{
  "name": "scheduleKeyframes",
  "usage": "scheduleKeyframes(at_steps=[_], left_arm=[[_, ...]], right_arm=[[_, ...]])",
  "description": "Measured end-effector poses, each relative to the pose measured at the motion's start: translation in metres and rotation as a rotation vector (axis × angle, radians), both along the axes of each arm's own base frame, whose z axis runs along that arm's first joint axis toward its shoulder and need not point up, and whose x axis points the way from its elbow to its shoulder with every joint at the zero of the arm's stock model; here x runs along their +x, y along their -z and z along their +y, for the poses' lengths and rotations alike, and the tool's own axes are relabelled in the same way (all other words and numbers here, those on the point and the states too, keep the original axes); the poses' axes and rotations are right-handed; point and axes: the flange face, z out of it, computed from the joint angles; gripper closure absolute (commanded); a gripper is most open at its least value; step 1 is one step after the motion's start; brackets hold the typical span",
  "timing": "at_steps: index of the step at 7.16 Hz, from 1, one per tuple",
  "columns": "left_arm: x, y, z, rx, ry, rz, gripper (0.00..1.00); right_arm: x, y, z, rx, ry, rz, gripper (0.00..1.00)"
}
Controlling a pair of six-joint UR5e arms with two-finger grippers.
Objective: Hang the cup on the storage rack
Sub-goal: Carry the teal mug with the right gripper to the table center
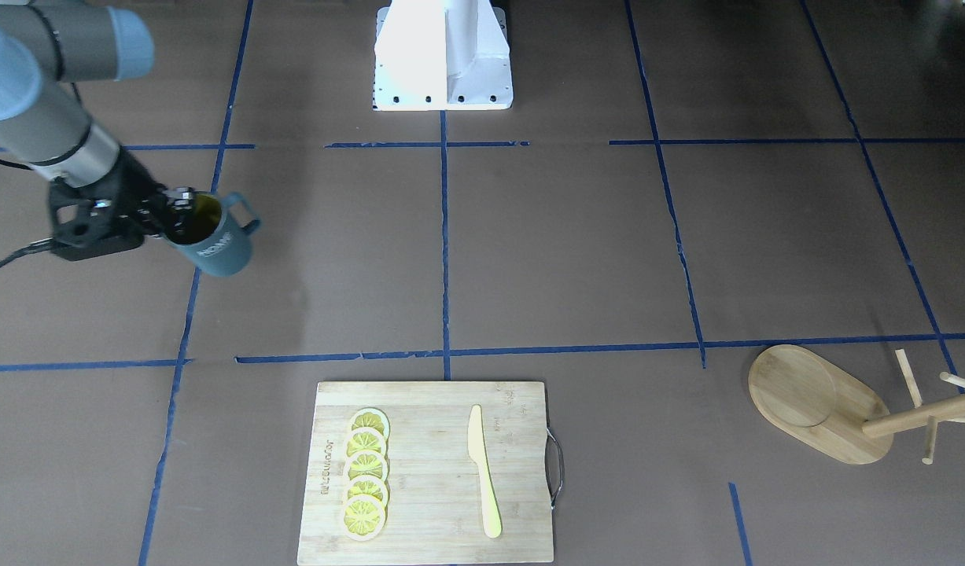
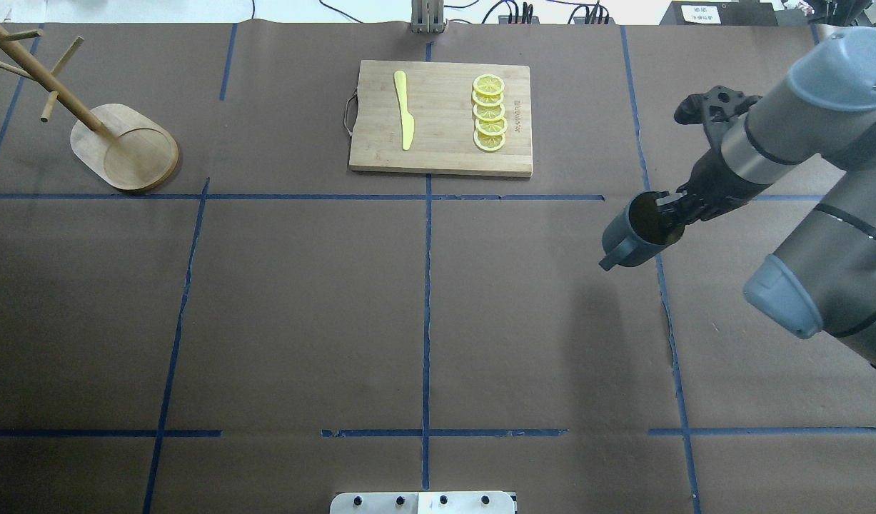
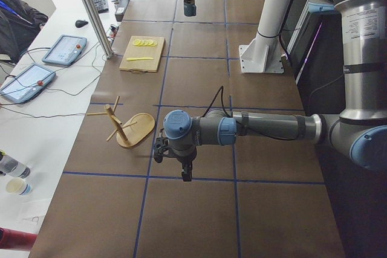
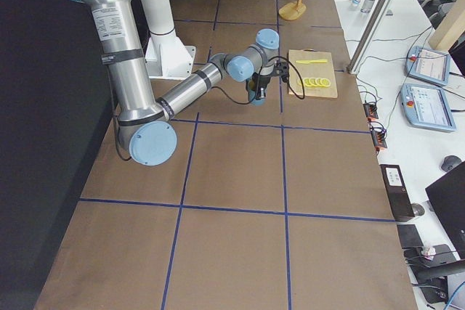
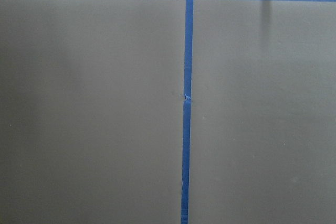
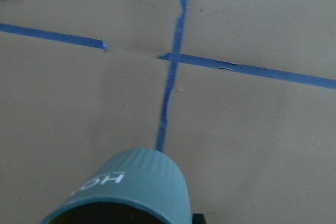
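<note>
The dark teal-grey ribbed cup (image 1: 219, 242) with white "HOME" lettering hangs tilted above the table, handle pointing away from the arm. My right gripper (image 1: 175, 216) is shut on its rim, one finger inside. The cup also shows in the overhead view (image 2: 629, 241) and the right wrist view (image 6: 126, 187). The wooden storage rack (image 1: 816, 405) stands upright and bare at the far opposite end of the table (image 2: 123, 146). My left gripper (image 3: 185, 174) shows only in the exterior left view, pointing down near the rack; I cannot tell whether it is open or shut.
A bamboo cutting board (image 1: 431, 472) with several lemon slices (image 1: 366, 479) and a yellow knife (image 1: 482, 472) lies at the table's far middle edge. The white robot base (image 1: 443, 55) stands at the near middle edge. Blue tape lines cross the brown table.
</note>
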Motion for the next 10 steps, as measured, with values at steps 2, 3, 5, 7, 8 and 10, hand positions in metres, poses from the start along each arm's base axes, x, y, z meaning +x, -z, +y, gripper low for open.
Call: scheduleKeyframes(at_steps=[2,3,5,7,8,10], left_arm=[[0.0,0.0,0.0,0.0,0.0,0.001,0.0],[0.0,0.001,0.0,0.0,0.0,0.001,0.0],[0.0,0.0,0.0,-0.002,0.0,0.001,0.0],[0.0,-0.002,0.0,-0.004,0.0,0.001,0.0],[0.0,-0.002,0.0,-0.004,0.0,0.001,0.0],[0.0,-0.002,0.0,-0.004,0.0,0.001,0.0]], right_arm=[[-0.079,0.068,0.017,-0.035,-0.033,0.002,1.0],[-0.121,0.099,0.02,-0.05,-0.056,0.019,1.0],[-0.202,0.139,0.025,-0.082,-0.098,0.059,1.0],[-0.248,0.159,0.038,-0.11,-0.124,0.082,1.0],[-0.264,0.165,0.041,-0.131,-0.138,0.091,1.0],[-0.277,0.169,0.041,-0.146,-0.147,0.102,1.0]])
